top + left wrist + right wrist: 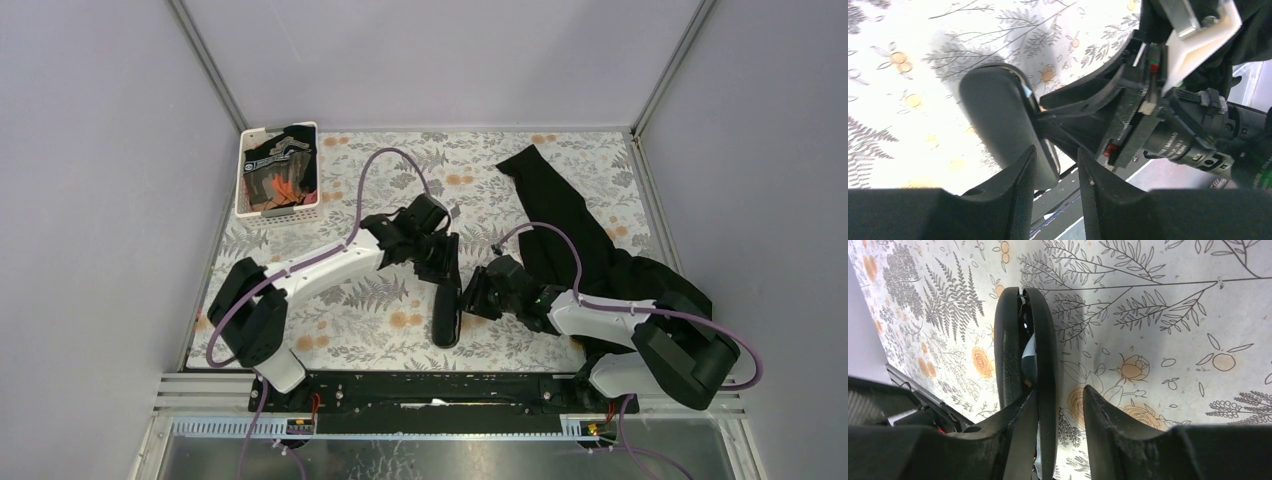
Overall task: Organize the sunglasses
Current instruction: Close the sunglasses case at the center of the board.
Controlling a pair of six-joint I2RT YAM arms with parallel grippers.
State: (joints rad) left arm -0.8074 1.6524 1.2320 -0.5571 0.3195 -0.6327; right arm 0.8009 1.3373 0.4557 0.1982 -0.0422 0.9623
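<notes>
Right claw [1060, 400] first: it hangs low over the table [1158, 315], fingers apart, straddling one half of the black case [1013, 340]. One finger [1020, 440] sits right at the case's seam. The other finger [1108, 440] stands clear of its side, so nothing is clamped. The case is ajar, and a sliver of light-blue cloth [1029, 352] peeks from the gap.

Left claw [1055, 167] now, at the case's far end: fingers apart too, one hovering above the case, open space beside the other.

From above, the left arm reaches in bent at the elbow, and the right arm lies low, stretched across.

The sunglasses show in no view; whether they're inside the case, I can't tell.

Further out, there's a white basket [282, 212] of dark items back left and a black garment [570, 230] on the right.
</notes>
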